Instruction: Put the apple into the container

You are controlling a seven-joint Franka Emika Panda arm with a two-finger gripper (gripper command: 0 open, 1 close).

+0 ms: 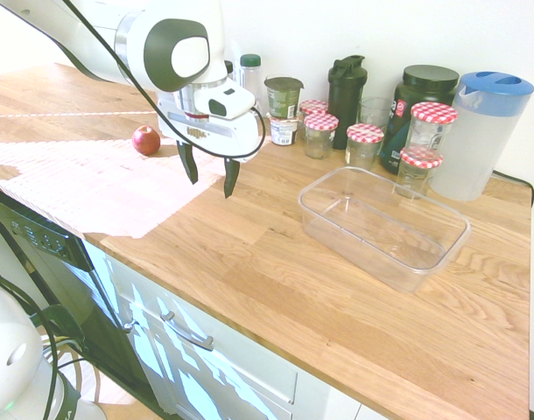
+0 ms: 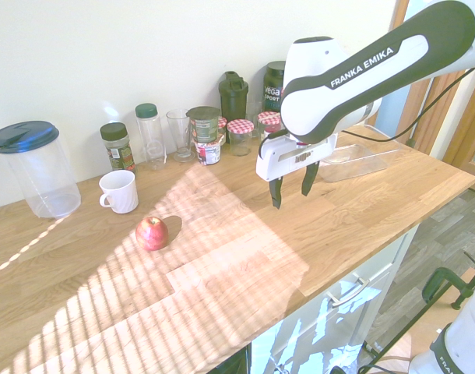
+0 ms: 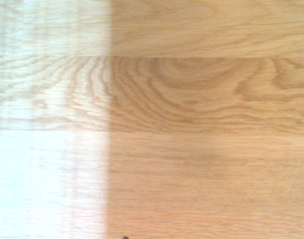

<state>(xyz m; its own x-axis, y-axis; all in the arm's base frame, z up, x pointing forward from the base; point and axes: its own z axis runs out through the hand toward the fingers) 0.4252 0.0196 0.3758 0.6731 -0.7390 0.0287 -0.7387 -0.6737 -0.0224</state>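
Observation:
The small red apple (image 1: pixel 146 140) (image 2: pixel 152 233) rests on the wooden counter, alone in the sunlit part. The clear plastic container (image 1: pixel 383 226) (image 2: pixel 354 156) lies empty on the counter near the jars. My gripper (image 1: pixel 209 178) (image 2: pixel 292 187) hangs open above the bare wood between the two, fingers pointing down with nothing between them. The apple sits well to one side of it, the container to the other. The wrist view shows only wood grain (image 3: pixel 192 124).
Along the wall stand red-checked-lid jars (image 1: pixel 365 140), a black shaker bottle (image 1: pixel 346 87), a dark tub (image 1: pixel 420 105), spice jars (image 2: pixel 117 146) and a blue-lidded pitcher (image 1: pixel 481 131) (image 2: pixel 35 167). A white mug (image 2: pixel 118 191) stands close behind the apple. The counter's front edge (image 1: pixel 206 289) runs nearby.

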